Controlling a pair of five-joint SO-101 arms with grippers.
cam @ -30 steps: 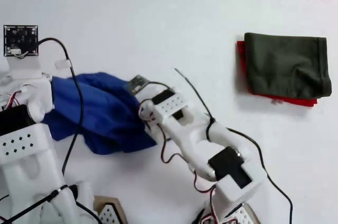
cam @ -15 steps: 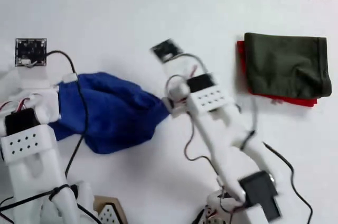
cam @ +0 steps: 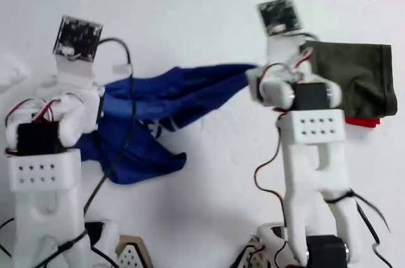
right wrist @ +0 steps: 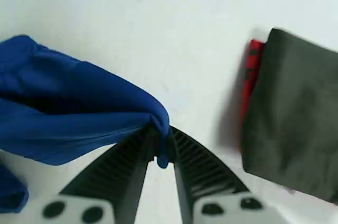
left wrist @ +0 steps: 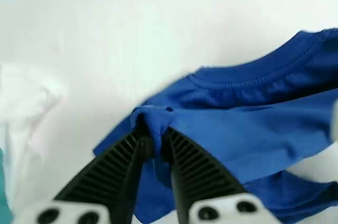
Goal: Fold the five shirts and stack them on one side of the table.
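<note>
Slippage is risked: the blue shirt (cam: pixel 177 94), stretched between the left gripper (left wrist: pixel 155 147) and right gripper (right wrist: pixel 158 147), is clamped only by small bunches, and the green shirt (cam: pixel 354 78) beside the right gripper could be knocked.

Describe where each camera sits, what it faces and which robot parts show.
High view: fixed above the table, looking down on both arms and the stretched blue shirt.
Left wrist view: on the left arm, facing the left end effector gripping it.
Right wrist view: on the right arm, facing the right end effector gripping it, near the olive shirt.
All share the blue shirt.
</note>
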